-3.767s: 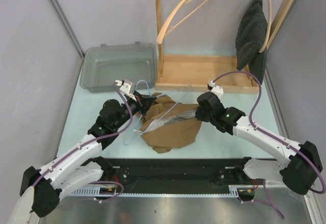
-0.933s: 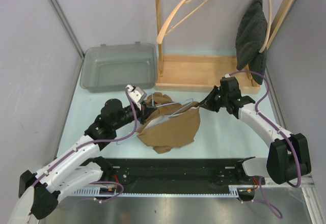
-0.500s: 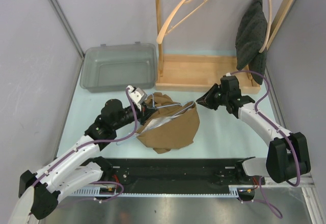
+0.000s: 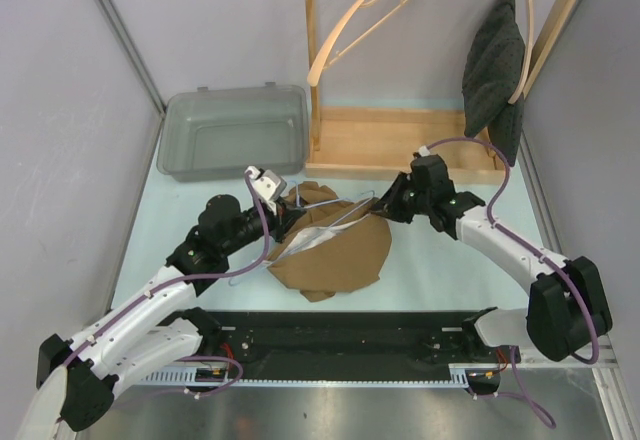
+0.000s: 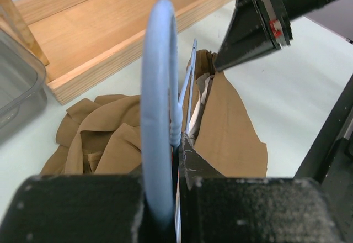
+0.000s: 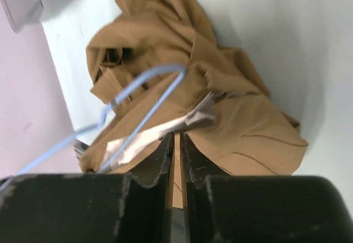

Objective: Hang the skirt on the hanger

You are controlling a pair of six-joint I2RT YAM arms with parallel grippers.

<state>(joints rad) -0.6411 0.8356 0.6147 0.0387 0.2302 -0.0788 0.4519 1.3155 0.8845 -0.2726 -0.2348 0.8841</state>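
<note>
Pale blue-green counter (image 4: 440,270) runs the width of the cell. We note the arm bases at its near edge.

Light wooden rack with a tray base (image 4: 400,142) stands at the far side, right of centre. Translucent grey plastic bin (image 4: 236,92) sits just beside the rack's left post, on the counter.

Tan cloth skirt (image 4: 335,255) lies crumpled on the counter in front of the rack base, between the two arms. A pale lining shows at its open edge. The left wrist view shows the same cloth (image 5: 231,127) bunched into folds on its left side, and the right wrist view (image 6: 248,121) shows it spread wider toward the near end.

Dark dotted padded garment (image 4: 492,70) hangs on a wooden hanger at the rack's right end. Bare curved wooden hanger (image 4: 360,20) hangs from the rail at the left end.

Light blue wire hanger (image 5: 159,77) is at the skirt's far-left edge, with its hook upright in the left wrist view. One shoulder reaches across the top of the cloth (image 6: 177,68).

Left hand (image 5: 171,160) is closed on the blue hanger just below the hook, and the hanger neck is clamped between its fingers.

Right hand (image 6: 176,143) is at the skirt's far-right edge. Its fingers are nearly together, and we see a thin strip of tan cloth pinched between them.
</note>
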